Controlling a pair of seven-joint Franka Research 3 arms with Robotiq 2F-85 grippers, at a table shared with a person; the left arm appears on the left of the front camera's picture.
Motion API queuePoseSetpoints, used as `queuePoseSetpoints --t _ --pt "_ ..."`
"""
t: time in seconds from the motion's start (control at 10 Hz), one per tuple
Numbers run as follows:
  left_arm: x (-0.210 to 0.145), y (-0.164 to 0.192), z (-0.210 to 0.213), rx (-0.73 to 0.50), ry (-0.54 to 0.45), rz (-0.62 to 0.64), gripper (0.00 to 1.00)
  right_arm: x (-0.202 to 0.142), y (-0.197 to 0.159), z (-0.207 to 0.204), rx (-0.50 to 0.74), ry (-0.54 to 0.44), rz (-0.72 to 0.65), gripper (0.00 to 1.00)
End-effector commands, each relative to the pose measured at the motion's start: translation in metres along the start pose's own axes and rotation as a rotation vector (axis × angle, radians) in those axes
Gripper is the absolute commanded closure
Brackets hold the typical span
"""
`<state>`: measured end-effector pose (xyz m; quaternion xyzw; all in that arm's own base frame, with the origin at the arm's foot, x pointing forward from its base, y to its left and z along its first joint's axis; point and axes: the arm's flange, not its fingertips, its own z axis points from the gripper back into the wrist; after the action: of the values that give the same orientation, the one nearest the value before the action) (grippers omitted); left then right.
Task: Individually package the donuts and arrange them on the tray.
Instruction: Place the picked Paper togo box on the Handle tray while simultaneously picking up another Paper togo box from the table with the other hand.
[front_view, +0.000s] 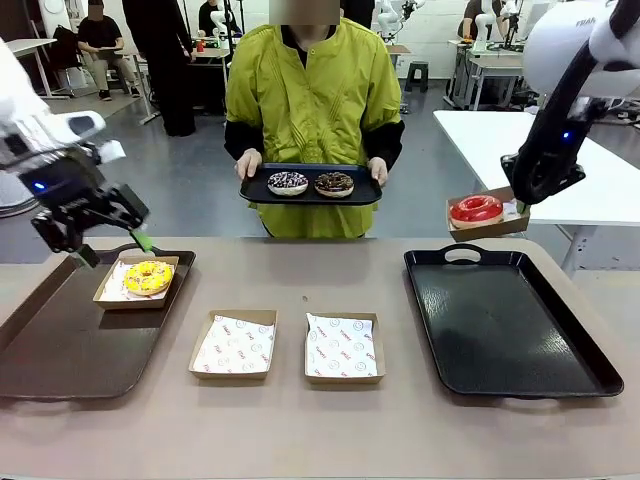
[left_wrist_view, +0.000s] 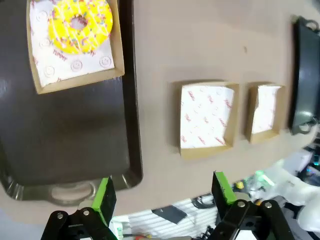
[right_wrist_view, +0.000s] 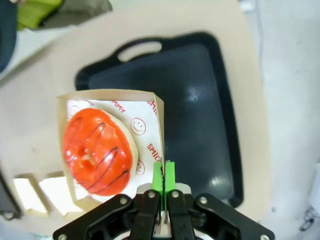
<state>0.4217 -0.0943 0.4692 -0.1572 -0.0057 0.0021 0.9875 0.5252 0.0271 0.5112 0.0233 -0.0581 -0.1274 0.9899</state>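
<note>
My right gripper (front_view: 520, 207) is shut on the side wall of a paper-lined cardboard box (front_view: 486, 224) that carries the red-iced donut (front_view: 476, 209). It hangs above the far edge of the black tray (front_view: 560, 370). In the right wrist view the shut gripper (right_wrist_view: 163, 175) pinches the box's wall beside the red donut (right_wrist_view: 97, 150). The yellow-iced donut (front_view: 148, 277) lies in a box (front_view: 112, 294) on the brown tray (front_view: 60, 350). My left gripper (front_view: 115, 248) hovers open just above and left of it, holding nothing. A person holds a small black tray (front_view: 370, 192) with the sprinkled donut (front_view: 288, 183) and the dark donut (front_view: 334, 184).
Two empty paper-lined boxes (front_view: 233, 345) (front_view: 342, 348) sit side by side at the table's middle front. The left wrist view looks down on the yellow donut (left_wrist_view: 79, 25), the brown tray (left_wrist_view: 65, 135) and both empty boxes (left_wrist_view: 206, 120) (left_wrist_view: 264, 111). A white table stands behind on the right.
</note>
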Motion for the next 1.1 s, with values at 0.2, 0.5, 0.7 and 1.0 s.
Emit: queuePoseSetpoints --t 0.2,0.5,0.7,1.0 --pt "0.018 -0.037 -0.066 0.182 -0.051 0.004 0.0 0.01 0.009 -0.026 0.029 0.038 0.032 0.99" --pt "0.005 -0.058 -0.099 0.259 -0.056 -0.04 0.0 0.005 0.005 -0.021 0.003 0.027 0.011 0.99" --pt "0.011 -0.052 -0.096 0.221 -0.035 -0.043 0.0 0.005 0.005 -0.021 0.003 0.027 0.011 0.99" --pt "0.011 -0.052 -0.096 0.221 -0.035 -0.043 0.0 0.005 0.005 -0.021 0.003 0.027 0.011 0.99"
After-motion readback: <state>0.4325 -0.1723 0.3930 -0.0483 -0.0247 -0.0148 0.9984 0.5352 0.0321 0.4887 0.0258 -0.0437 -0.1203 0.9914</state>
